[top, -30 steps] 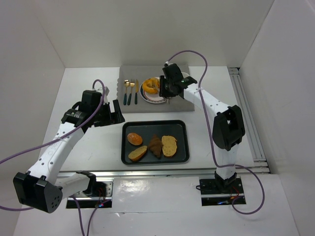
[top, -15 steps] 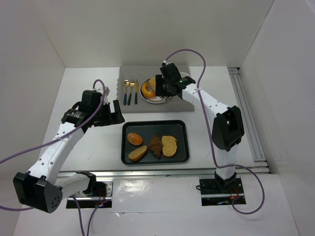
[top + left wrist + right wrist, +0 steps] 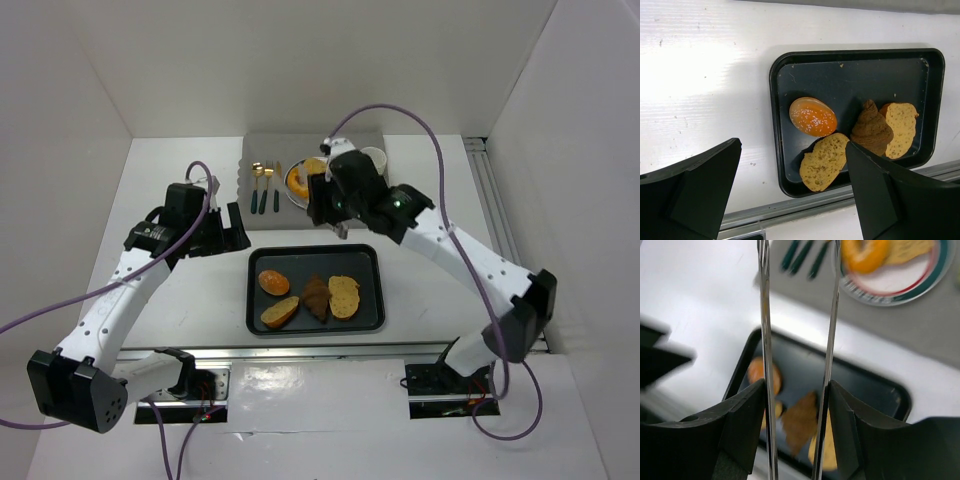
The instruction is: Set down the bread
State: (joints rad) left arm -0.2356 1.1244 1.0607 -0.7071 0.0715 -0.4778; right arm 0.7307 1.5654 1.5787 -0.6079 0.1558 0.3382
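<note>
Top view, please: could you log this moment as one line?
right tool part open, holding tongs, between plate and tray | left tool open, empty | tray: four breads

The top view looks down from the near side over the whole table. Both closer wrist views face down; all share the tray.

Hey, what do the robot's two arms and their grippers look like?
The left arm and right arm are white with black joints, each trailing a purple cable. The left gripper has broad black wedge fingers; the right gripper has black fingers holding thin metal tongs.
</note>
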